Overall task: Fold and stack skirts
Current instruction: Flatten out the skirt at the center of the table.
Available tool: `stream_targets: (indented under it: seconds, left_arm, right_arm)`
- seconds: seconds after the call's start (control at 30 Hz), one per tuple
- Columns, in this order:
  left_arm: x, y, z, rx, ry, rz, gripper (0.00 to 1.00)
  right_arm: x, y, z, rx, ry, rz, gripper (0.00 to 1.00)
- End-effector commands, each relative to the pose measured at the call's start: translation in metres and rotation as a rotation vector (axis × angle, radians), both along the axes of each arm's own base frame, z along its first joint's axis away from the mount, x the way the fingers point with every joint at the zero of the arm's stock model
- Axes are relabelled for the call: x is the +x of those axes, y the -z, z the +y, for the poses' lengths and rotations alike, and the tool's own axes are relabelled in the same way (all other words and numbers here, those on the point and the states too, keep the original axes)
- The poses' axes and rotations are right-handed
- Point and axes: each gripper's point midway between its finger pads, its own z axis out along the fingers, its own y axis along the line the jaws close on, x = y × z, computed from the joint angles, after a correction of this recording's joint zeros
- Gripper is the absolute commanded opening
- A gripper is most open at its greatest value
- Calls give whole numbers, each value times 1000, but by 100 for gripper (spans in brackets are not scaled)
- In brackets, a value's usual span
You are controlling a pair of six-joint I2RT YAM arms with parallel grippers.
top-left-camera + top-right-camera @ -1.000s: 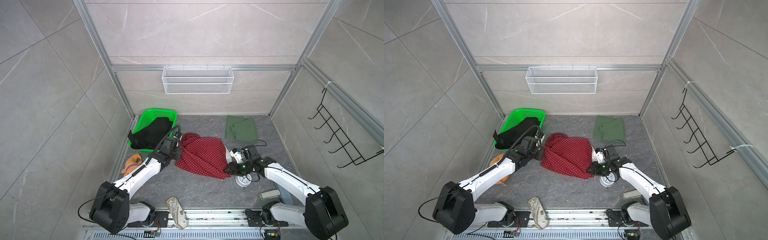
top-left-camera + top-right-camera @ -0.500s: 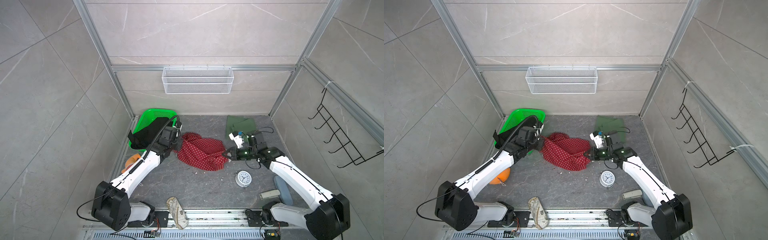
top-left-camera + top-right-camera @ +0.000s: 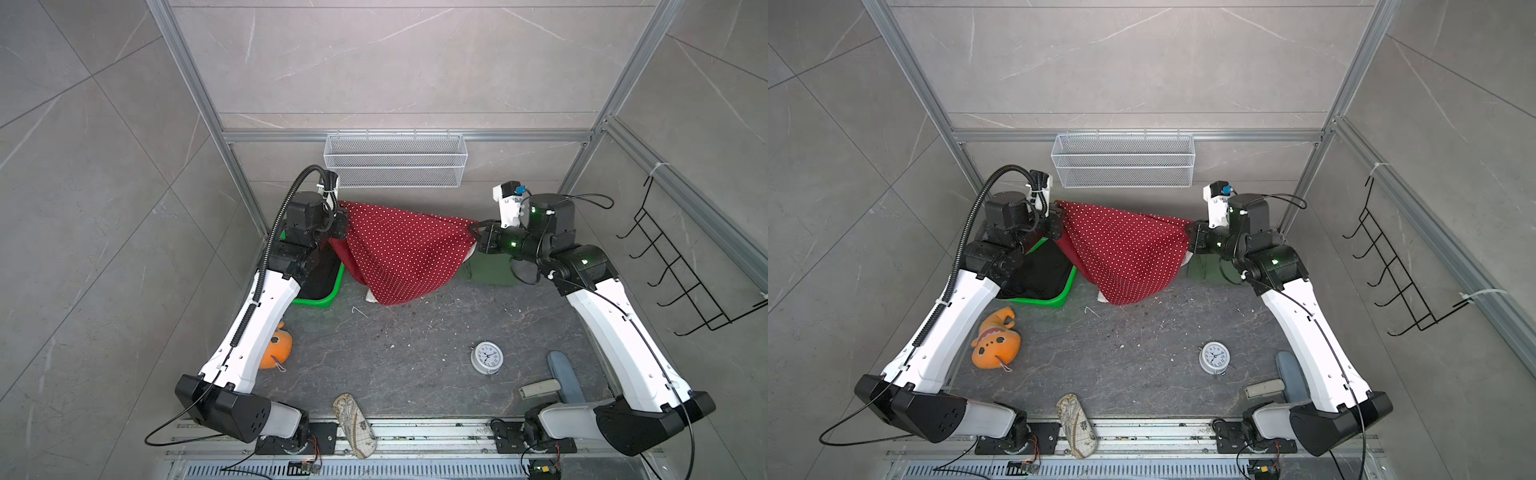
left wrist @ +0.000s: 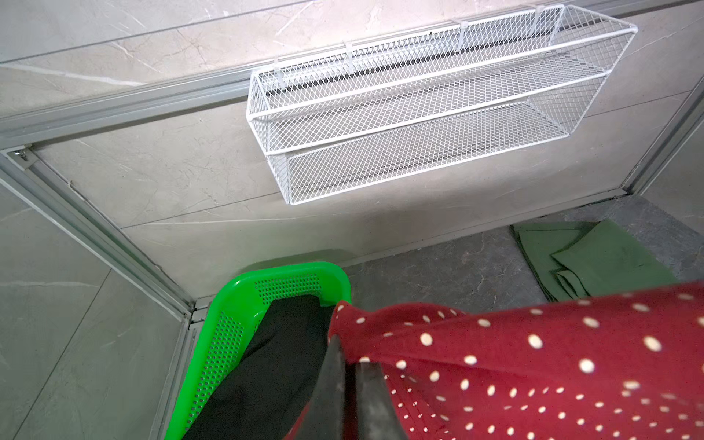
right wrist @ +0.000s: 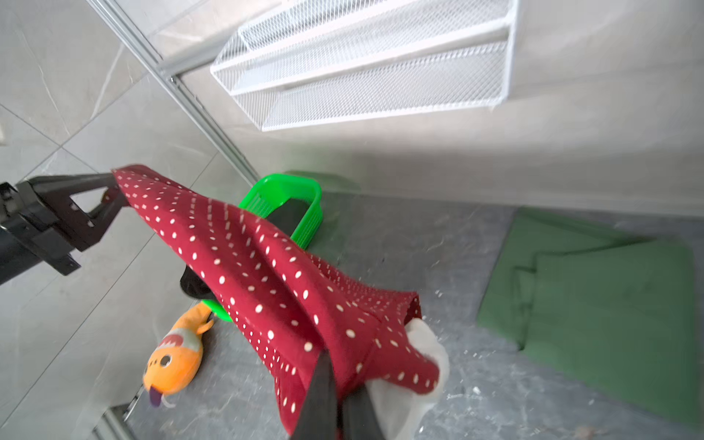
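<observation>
While both pairs of fingers are pinched fully closed on cloth, the red polka-dot skirt (image 3: 401, 249) hangs stretched between them, raised over the grey table (image 3: 415, 353). The left gripper (image 3: 341, 217) clamps one upper corner. In the left wrist view its two black fingers (image 4: 367, 396) press together with red fabric bunched at their tips. The right gripper (image 3: 477, 232) clamps the opposite corner, where a white lining (image 5: 419, 354) shows just beside its fingers (image 5: 320, 392). From the taut top edge the skirt sags to a point below and between the two grippers; whether that tip touches the table cannot be told. Beneath the left fingers sits the bright green plastic basket (image 3: 320, 301) with the black skirt (image 3: 1044, 270) inside it. Below the right fingers the dark green skirt (image 5: 609, 304) lies folded flat on the table.
</observation>
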Motion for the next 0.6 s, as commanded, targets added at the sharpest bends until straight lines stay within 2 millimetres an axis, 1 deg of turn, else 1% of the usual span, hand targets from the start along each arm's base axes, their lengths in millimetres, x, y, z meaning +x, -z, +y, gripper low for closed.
stream_targets:
  seconds: [0.0,0.13,0.23,0.27,0.33,0.37,0.43,0.53,0.57]
  left_arm:
    - [-4,32,-26,-6,150,82,0]
    - [-12,73,-47,-56,253,149,0]
    - [-14,102,-52,-69,272,213,6]
    - [-16,111,-53,-74,273,233,10]
    - [-16,121,-54,-82,271,246,19]
    - [-17,124,-54,-87,270,251,26]
    - [-18,129,-54,-95,271,257,35]
    - [-20,129,-54,-101,273,258,58]
    - [-20,129,-53,-102,271,257,62]
  right_arm:
    - [-3,12,3,-44,-40,35,0]
    - [-8,41,19,-18,-130,102,0]
    - [-10,67,28,-12,-172,163,0]
    - [-10,76,30,-11,-179,184,0]
    - [-11,93,37,-6,-204,222,0]
    - [-12,102,41,-2,-216,245,0]
    - [-13,119,52,10,-242,283,0]
    - [-16,142,71,20,-279,335,0]
    - [-17,149,78,19,-294,352,0]
